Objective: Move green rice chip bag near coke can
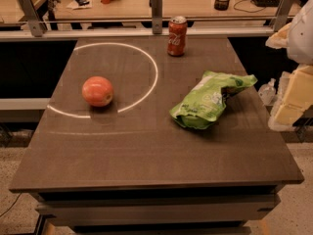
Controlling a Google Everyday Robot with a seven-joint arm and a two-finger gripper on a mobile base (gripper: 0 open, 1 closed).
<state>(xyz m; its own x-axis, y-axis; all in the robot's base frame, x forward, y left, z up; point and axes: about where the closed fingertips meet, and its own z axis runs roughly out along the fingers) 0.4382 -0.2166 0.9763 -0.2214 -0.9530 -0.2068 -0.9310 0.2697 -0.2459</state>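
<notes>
The green rice chip bag (210,99) lies wrinkled on the right half of the dark table (146,151). The coke can (177,35) stands upright at the table's far edge, up and to the left of the bag and well apart from it. My gripper (289,99) shows as pale blocky parts at the right edge of the view, beyond the table's right side. It is to the right of the bag and does not touch it.
A red-orange apple (98,91) sits on the left half of the table, inside a white circle line (146,58). A metal railing (156,13) runs behind the far edge. A small clear bottle-like thing (267,92) is past the right edge.
</notes>
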